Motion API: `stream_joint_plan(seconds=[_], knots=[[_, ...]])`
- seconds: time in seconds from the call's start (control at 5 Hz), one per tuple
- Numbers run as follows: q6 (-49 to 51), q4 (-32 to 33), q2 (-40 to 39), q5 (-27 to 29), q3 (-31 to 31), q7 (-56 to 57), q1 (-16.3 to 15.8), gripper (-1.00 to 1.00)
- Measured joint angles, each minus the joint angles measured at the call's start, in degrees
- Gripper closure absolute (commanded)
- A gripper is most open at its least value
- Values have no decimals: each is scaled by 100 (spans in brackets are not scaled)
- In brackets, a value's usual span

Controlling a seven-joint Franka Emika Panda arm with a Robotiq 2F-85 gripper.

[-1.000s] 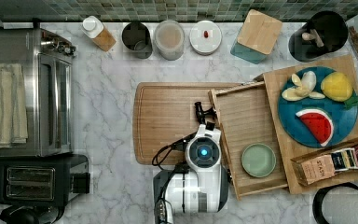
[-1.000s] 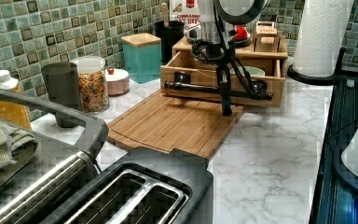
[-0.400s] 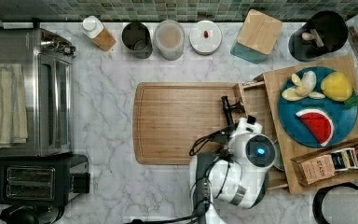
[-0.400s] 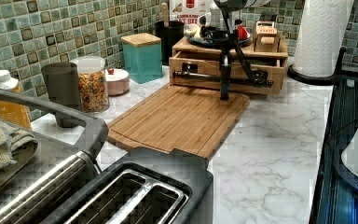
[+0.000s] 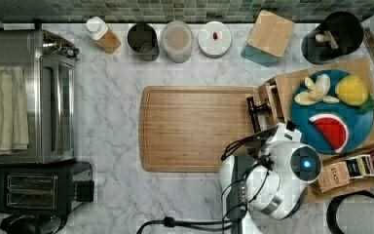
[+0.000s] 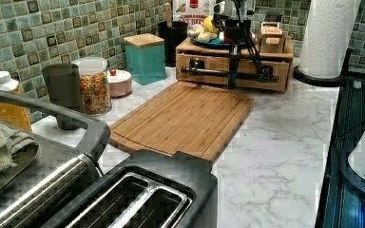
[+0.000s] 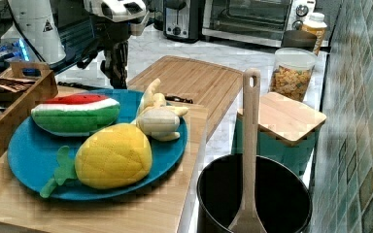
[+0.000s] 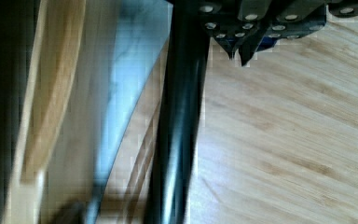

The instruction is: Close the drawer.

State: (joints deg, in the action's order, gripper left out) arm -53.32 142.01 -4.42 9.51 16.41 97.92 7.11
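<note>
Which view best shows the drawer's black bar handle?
The left view: the handle runs across the drawer front, partly covered by the gripper. The top view shows one end beside the arm; the wrist view a clear close-up.

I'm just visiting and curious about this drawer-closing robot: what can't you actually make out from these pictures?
- Inside of the drawer: hidden in the left view, where the front sits nearly against the box.
- Gripper: the left view leaves its fingers too small and dark against the handle to tell open from shut.
- Drawer front, top view: the arm hides most of it.
- Wrist view: the area left of the handle is blurred.
</note>
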Motion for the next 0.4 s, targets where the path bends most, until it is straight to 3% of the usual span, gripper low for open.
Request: stream_joint_plan(seconds=[0.2,0.4], knots=[[-221,-313,-380,748,52,1505,64,100],[-257,-369,-446,229,49,1259,-34,100]])
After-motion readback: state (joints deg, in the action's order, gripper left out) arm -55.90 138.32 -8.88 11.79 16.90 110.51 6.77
